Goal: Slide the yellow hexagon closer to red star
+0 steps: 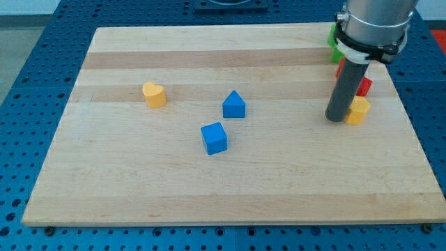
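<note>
The yellow hexagon sits at the view's right on the wooden board. The red star lies just above it, partly hidden behind my rod, and the two look to be touching or nearly so. My tip rests on the board right against the yellow hexagon's left side. A green block shows only in small part behind the arm, above the red star.
A yellow heart lies at the view's left. A blue triangle and a blue cube sit near the middle. The board's right edge runs close to the yellow hexagon.
</note>
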Available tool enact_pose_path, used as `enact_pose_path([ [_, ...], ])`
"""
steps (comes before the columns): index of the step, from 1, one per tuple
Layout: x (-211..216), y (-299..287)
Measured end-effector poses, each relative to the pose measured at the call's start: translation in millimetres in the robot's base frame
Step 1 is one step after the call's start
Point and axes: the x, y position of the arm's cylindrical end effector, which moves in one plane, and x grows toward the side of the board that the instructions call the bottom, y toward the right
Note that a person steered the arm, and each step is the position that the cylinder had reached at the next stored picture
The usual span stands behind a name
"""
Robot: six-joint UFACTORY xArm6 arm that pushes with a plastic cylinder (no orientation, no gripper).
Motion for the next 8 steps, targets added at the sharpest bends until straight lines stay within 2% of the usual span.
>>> enact_pose_path([
  [8, 0, 18],
])
